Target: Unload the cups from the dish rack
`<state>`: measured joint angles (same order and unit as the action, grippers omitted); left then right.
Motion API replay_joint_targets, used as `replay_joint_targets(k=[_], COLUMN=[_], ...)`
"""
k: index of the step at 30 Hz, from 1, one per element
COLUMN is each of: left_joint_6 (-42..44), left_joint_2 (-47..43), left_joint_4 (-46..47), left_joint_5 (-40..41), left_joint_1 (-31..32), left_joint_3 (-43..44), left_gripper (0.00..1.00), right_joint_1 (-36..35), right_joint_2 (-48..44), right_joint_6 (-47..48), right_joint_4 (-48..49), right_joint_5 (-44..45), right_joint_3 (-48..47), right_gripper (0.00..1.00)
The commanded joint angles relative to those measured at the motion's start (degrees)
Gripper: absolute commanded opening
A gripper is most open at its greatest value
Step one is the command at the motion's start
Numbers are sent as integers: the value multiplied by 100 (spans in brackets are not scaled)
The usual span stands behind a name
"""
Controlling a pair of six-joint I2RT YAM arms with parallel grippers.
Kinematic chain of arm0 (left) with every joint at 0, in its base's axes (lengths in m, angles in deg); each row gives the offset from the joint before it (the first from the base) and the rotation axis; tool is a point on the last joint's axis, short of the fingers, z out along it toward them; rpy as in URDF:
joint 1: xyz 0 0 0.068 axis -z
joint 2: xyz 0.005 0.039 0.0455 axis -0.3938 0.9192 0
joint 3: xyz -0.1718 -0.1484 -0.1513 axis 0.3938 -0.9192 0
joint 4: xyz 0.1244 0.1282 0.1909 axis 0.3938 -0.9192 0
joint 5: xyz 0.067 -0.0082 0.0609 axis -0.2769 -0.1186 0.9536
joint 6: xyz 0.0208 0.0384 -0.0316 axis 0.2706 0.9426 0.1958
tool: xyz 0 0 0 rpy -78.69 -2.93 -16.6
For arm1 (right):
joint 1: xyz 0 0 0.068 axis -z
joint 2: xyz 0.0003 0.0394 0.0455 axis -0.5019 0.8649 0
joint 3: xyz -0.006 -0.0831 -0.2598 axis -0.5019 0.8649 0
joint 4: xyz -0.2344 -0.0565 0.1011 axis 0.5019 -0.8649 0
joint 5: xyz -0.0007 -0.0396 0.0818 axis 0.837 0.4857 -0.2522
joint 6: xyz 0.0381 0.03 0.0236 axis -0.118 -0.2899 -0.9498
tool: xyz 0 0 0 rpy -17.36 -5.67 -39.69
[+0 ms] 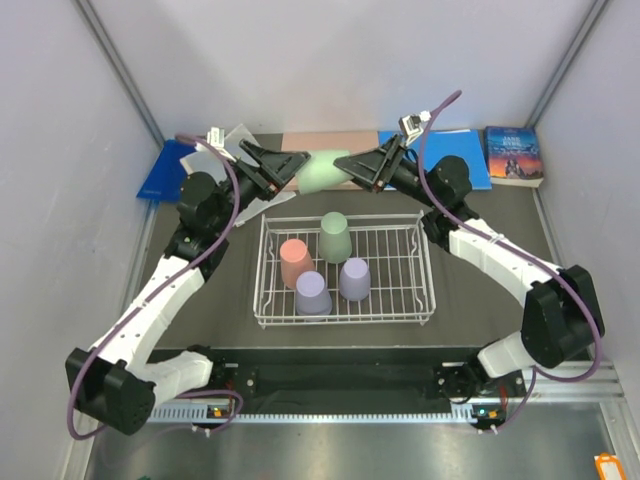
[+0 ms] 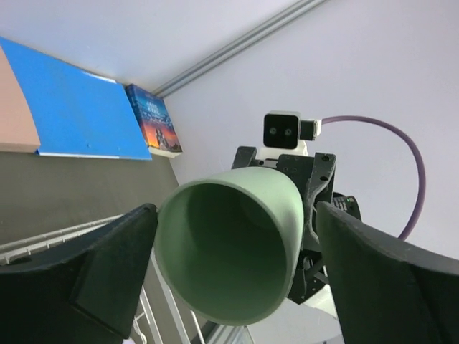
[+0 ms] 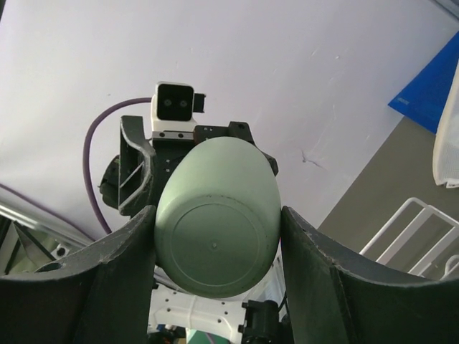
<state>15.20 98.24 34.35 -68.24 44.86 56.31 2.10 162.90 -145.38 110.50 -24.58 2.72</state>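
Note:
A sage green cup (image 1: 320, 170) hangs sideways in the air behind the white wire dish rack (image 1: 428, 300), between both grippers. My right gripper (image 1: 352, 165) is shut on its base end; in the right wrist view both fingers press the green cup (image 3: 215, 236) at my right gripper (image 3: 217, 222). My left gripper (image 1: 290, 166) is open around the mouth end; in the left wrist view the cup (image 2: 229, 244) sits between the jaws of my left gripper (image 2: 233, 215), with a gap at the right finger. In the rack stand a salmon pink cup (image 1: 297, 262), a second green cup (image 1: 335, 236) and two lavender cups (image 1: 313, 293) (image 1: 354, 278), all upside down.
At the back of the table lie a blue folder (image 1: 163, 172), a pink board (image 1: 320, 140), a second blue folder (image 1: 462, 152) and a book (image 1: 513, 155). White walls close in on the left, right and back.

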Motion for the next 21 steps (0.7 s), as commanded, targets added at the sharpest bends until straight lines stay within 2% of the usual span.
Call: replay_joint_targets(k=[1, 5, 9, 16, 21], left_joint_6=[346, 961, 1059, 884, 585], left_joint_2=[-139, -288, -332, -289, -253], left_joint_4=[-280, -1221, -1389, -1180, -880], left_joint_5=[-135, 331, 410, 87, -160], left_joint_1=[136, 136, 136, 136, 127], left_joint_3=[430, 755, 835, 642, 423], left_gripper=[99, 99, 99, 99, 99], right_joint_1=[-176, -80, 8, 52, 35], right_joint_2=[-104, -376, -429, -324, -26], right_joint_6=[348, 805, 912, 868, 587], right_joint_4=[-136, -707, -778, -568, -41], right_joint_5=[-183, 19, 89, 151, 152], right_joint_3=[-141, -167, -97, -26, -79], right_gripper=[0, 0, 0, 0, 0])
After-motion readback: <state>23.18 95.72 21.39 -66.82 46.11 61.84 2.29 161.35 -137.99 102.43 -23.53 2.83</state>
